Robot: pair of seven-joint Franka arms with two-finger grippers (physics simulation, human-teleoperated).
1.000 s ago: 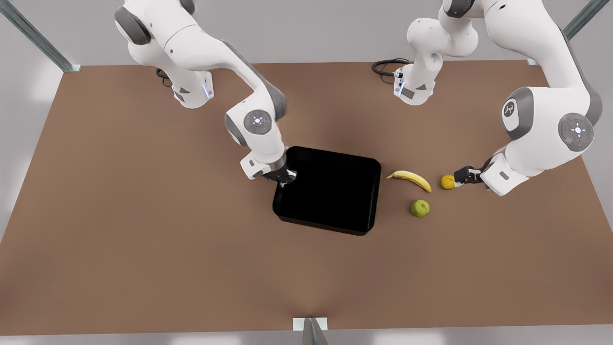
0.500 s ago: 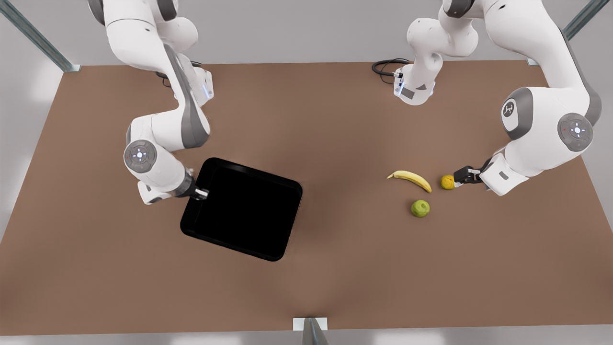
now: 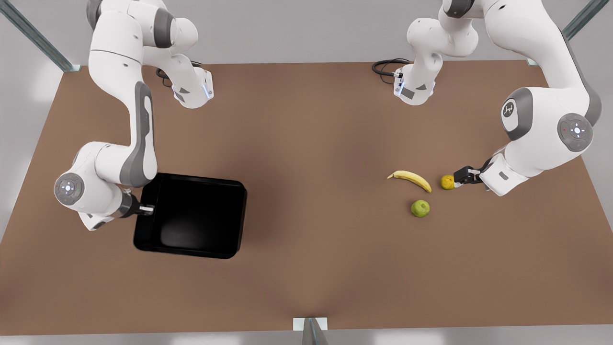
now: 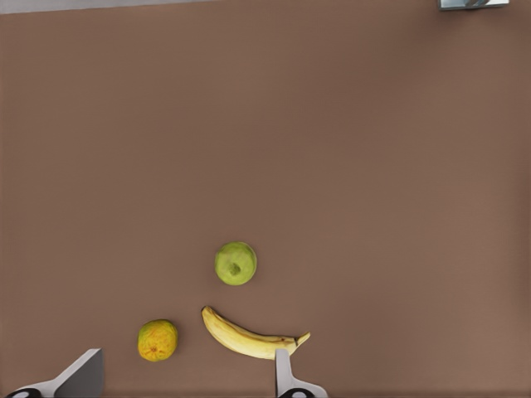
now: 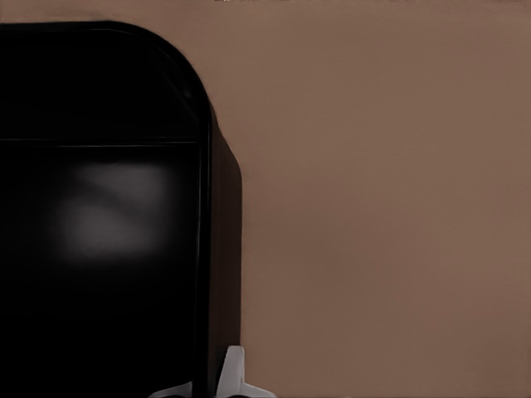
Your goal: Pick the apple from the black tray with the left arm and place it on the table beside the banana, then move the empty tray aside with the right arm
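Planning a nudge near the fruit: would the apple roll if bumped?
Probably: the apple looks nearly round and sits free on the flat table, touching neither the banana nor anything else. It seems firm, so it should keep its shape. Its stem dimple faces up, which might steady it slightly.

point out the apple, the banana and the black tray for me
apple [image 3: 420, 208]: front view, middle of the green fruit.
banana [image 3: 410, 178]: front view, middle of its curved body.
black tray [image 3: 242, 191]: front view, rim at its corner on that view's right.
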